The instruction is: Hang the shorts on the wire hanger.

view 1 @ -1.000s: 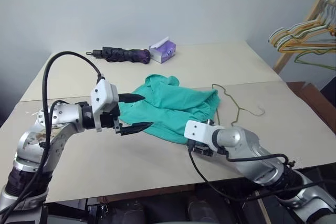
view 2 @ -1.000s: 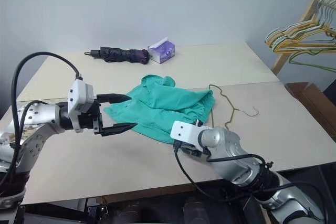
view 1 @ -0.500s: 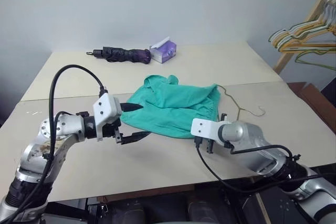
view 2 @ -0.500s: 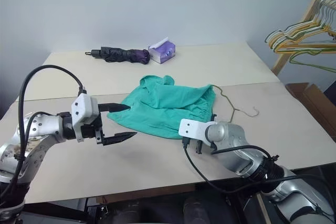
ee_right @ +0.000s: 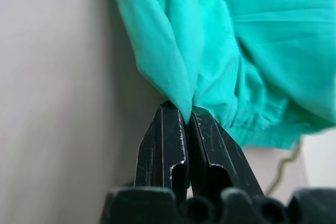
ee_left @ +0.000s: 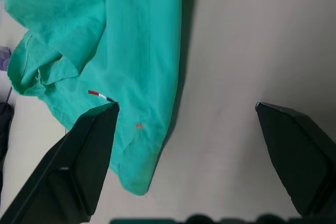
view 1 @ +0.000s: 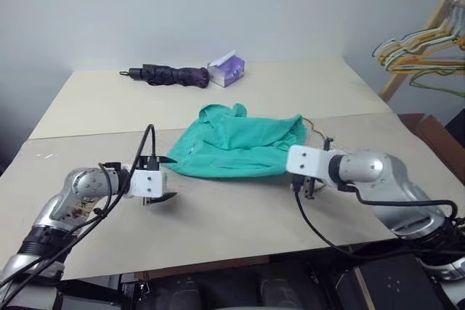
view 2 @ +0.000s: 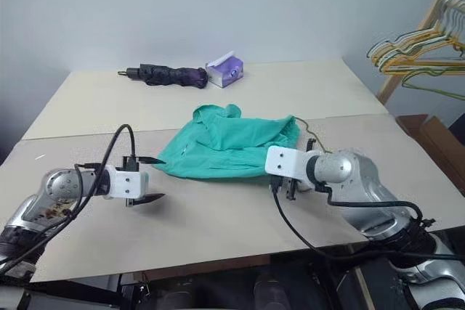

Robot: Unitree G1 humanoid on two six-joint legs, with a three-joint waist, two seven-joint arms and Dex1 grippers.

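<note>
We see the shorts (view 1: 236,147) lying spread on the table (view 1: 218,215), roughly at its middle, with a small red tag (ee_left: 93,93) showing on the cloth in the left wrist view. Our right end effector (ee_right: 188,116) is clenched on a fold of the shorts at their right edge, the cloth drawn up into a peak between its fingers (ee_right: 163,140). Our left end effector (view 2: 149,178) is released, its fingers (ee_left: 86,156) spread wide, low over the table just beside the left corner of the shorts, one fingertip over the cloth's edge. The hanger (view 1: 314,130) lies on the table behind the right end effector, partly under the shorts. An umbrella (view 1: 166,74) and a small box (view 1: 227,70) sit close together at the far side
</note>
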